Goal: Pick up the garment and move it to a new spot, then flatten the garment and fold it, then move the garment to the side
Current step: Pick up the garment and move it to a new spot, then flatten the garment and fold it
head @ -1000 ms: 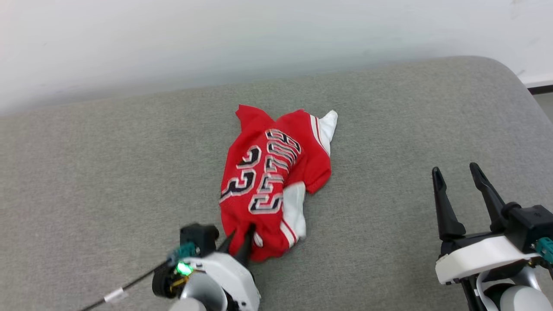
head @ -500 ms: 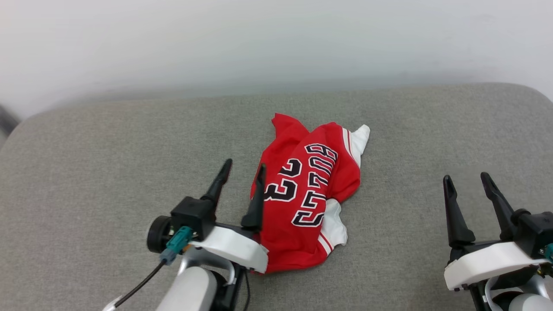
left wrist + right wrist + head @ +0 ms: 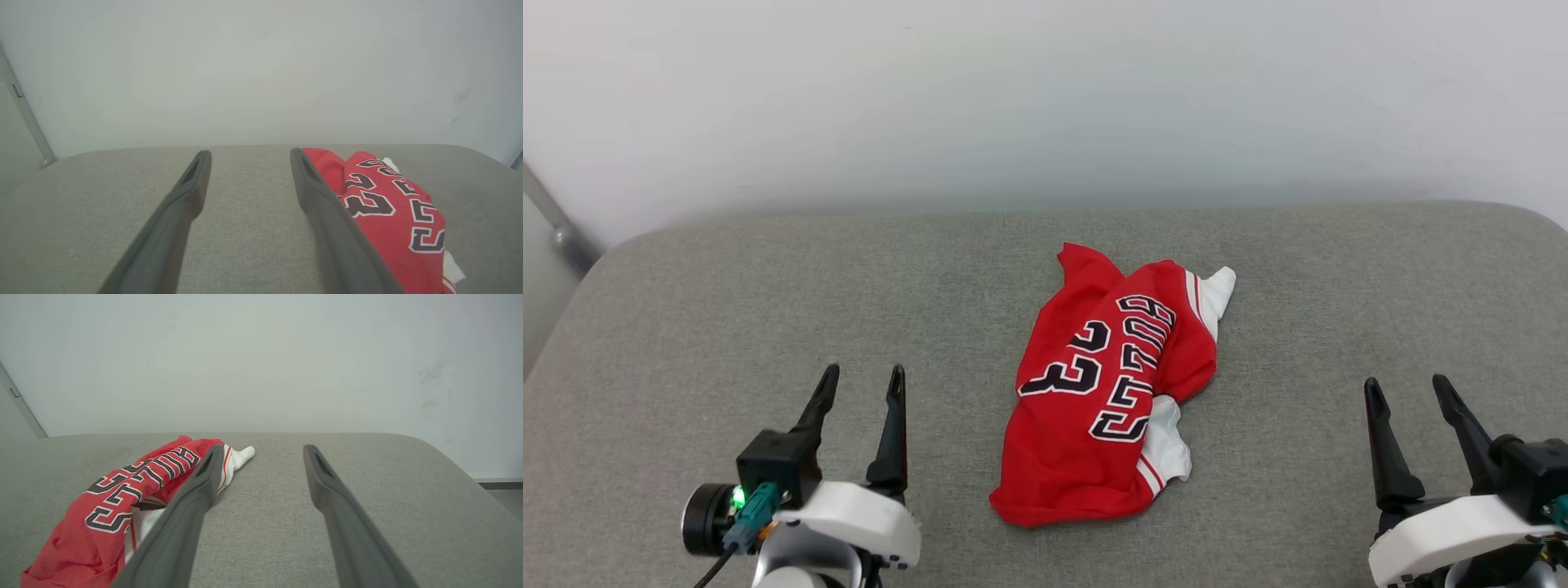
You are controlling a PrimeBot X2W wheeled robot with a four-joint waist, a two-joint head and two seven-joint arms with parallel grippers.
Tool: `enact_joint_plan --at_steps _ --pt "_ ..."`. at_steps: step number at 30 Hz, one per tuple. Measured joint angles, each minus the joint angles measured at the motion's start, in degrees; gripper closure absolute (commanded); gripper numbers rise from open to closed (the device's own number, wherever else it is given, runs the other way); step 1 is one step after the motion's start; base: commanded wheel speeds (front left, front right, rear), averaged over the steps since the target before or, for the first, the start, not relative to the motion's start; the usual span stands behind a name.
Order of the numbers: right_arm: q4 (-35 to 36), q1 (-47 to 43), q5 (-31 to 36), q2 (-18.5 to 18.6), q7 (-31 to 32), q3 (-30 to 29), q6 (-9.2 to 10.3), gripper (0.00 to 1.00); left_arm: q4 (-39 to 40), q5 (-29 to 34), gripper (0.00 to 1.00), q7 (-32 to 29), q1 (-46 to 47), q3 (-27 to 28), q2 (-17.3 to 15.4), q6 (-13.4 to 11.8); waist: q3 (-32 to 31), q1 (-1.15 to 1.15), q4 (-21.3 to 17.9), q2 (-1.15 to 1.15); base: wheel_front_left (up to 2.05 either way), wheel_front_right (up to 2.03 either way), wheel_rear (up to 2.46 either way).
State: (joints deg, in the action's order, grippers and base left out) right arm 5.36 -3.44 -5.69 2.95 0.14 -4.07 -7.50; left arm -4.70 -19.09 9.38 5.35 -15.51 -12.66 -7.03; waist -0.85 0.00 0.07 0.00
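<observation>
Left pincer (image 3: 864,371), jaws wide and empty, has let go of the garment (image 3: 1107,392) and drawn back to the near left. Right pincer (image 3: 1405,382) waits wide open, empty, near right. Between them the garment lies crumpled mid-surface (image 3: 727,310), seemingly relocated, not yet flattened. Nothing blocks it; a pale wall (image 3: 1045,98) stands far behind

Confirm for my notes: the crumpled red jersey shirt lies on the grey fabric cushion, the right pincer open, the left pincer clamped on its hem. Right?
Not quite. The head view shows the left pincer open, clear of the crumpled red jersey shirt and holding nothing. The shirt does lie on the grey fabric cushion, and the right pincer is open.
</observation>
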Motion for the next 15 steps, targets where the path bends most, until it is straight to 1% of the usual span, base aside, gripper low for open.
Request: enact_joint_plan --at_steps 6,15 --pt "0.0 -0.1 -0.4 0.0 0.2 -0.3 0.00 0.00 1.7 -1.3 0.00 -0.4 -2.9 0.8 -0.6 -0.5 0.0 0.00 0.7 0.00 0.00 0.00 0.00" --pt "0.7 0.0 0.1 0.0 0.6 0.2 0.00 0.00 3.0 -1.8 0.00 -0.1 -3.1 1.1 -0.4 -1.3 0.2 0.00 0.8 0.00 0.00 0.00 0.00"
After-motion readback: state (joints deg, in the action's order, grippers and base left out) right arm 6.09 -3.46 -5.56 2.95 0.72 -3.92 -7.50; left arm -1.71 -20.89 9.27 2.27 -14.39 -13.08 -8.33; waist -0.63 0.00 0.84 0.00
